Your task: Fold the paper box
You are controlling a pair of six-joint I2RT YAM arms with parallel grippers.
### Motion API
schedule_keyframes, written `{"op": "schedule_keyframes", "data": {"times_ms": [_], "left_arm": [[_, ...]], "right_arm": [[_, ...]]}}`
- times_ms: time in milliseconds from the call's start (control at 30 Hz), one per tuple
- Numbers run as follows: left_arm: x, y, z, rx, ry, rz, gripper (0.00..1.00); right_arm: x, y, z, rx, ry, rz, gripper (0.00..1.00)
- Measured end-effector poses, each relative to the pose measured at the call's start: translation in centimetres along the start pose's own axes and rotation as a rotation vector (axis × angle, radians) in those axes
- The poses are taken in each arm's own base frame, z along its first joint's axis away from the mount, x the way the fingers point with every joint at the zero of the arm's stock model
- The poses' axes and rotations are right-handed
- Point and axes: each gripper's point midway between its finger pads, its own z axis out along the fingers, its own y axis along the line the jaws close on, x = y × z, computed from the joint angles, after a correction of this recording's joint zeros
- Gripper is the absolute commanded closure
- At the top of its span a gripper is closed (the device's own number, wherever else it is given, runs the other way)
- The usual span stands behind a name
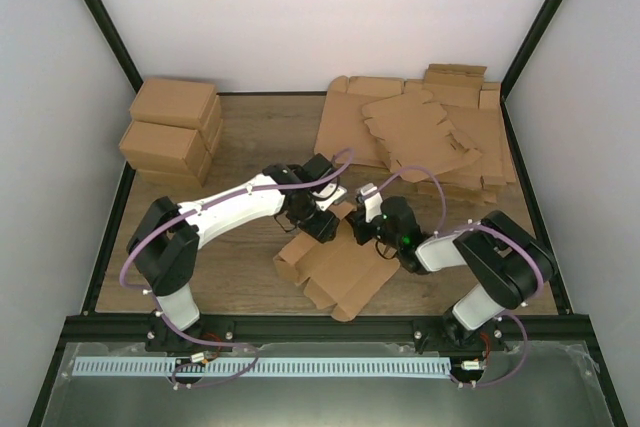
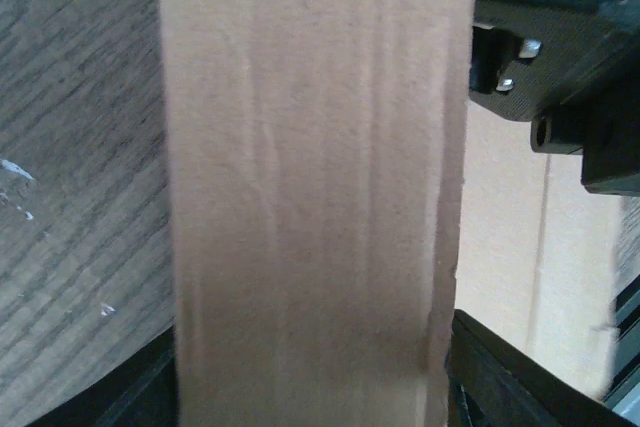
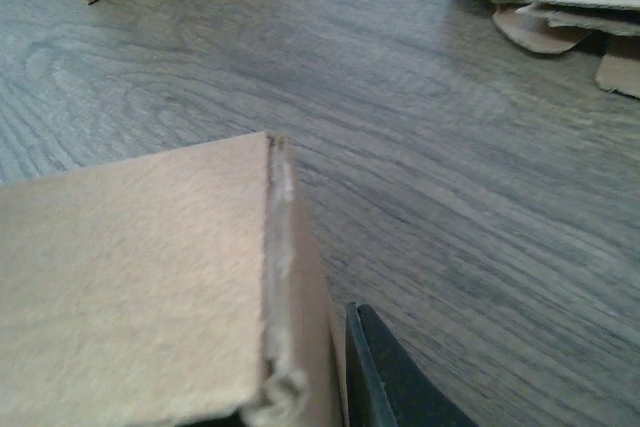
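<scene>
Right gripper [image 1: 355, 215] pinches paper box [image 1: 340, 272] by raised flap.

Soft even light overhead; the paper box [image 2: 310, 197] blurs close-up

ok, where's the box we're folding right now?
Top view: the box lies part-folded at the near centre of the table, with the left gripper and right gripper at its far edge, nearer than the flat blanks at far right.
</scene>
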Motion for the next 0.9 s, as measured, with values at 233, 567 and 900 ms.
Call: {"op": "schedule_keyframes", "data": {"times_ms": [233, 567, 900], "left_arm": [[-0.1, -0.2, 0.0, 0.007, -0.004, -0.016, 0.32], [-0.8, -0.1, -0.1, 0.007, -0.031, -0.047, 0.19], [-3.3, 1.1, -2.7, 0.041, -0.168, -0.118, 0.18]], "right_arm": [[-0.3, -0.1, -0.5, 0.007, -0.02, 0.011, 0.84], [-0.8, 0.2, -0.5, -0.008, -0.043, 0.022, 0.77], [-0.5, 0.2, -0.3, -0.012, -0.04, 0.029, 0.83]]}}
